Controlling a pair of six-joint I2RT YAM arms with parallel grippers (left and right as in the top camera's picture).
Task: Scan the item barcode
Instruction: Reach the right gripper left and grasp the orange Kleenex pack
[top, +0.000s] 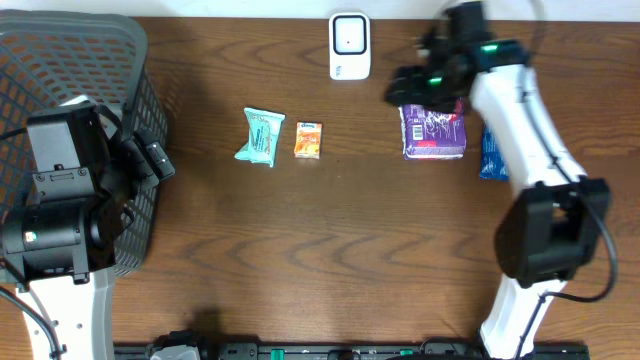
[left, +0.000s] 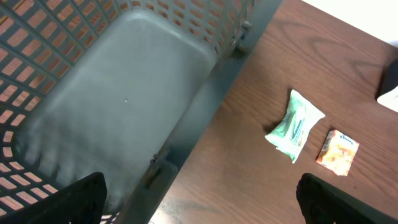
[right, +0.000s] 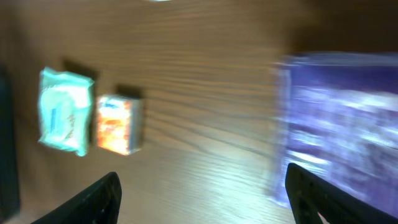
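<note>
Packet (top: 433, 130), purple, lies on the tabletop (top: 350, 230) near its far edge, right of the white scanner (top: 349, 45). My right gripper (right: 202, 177) hangs above it, spread apart; my left gripper (left: 200, 183), also spread wide, hovers over the basket (left: 124, 93).

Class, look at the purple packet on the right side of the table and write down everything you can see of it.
The purple packet is a flat rectangle in a shiny, plastic-looking wrapper with white print. It lies flat on the wooden table, looking closed. The right arm's fingers stand apart over its far edge, not gripping it. A blue packet lies beside it; the arm hides whether they touch.
</note>
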